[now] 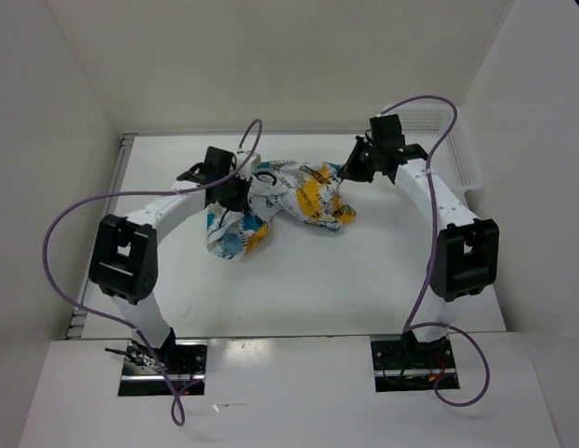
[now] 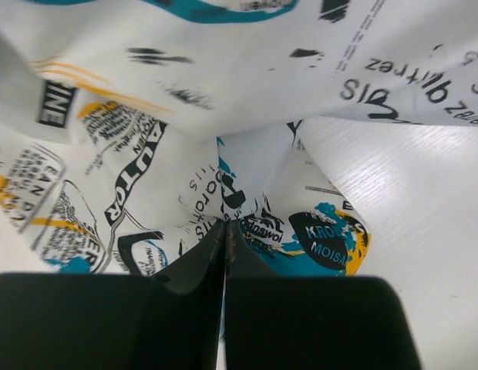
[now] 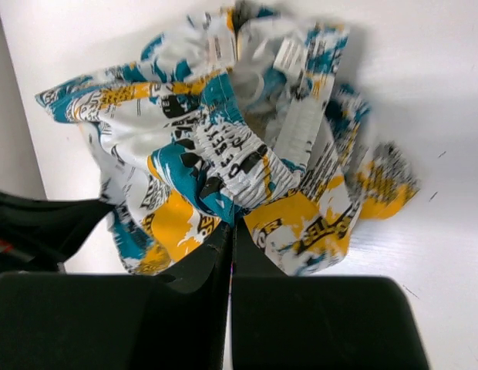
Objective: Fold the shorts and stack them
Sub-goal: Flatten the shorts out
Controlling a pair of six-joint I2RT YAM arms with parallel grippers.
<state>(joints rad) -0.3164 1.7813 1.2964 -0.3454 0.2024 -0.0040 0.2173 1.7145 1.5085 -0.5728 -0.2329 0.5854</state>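
The left claw (image 2: 225, 240) and the right claw (image 3: 231, 240) each pinch shut on the shorts (image 1: 282, 201), a soft, light, crumpled bundle left of the basket (image 1: 455, 140) on the bench (image 1: 317, 280), probably best gripped at the waistband corners.

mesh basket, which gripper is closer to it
Right. The right gripper is close to the basket, shut on the shorts; the left gripper holds their other end, farther off.

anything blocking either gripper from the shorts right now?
Nothing visible. The left gripper and right gripper are both closed on the shorts, with no object between. The mesh basket sits at the far right of the table, apart from the cloth.
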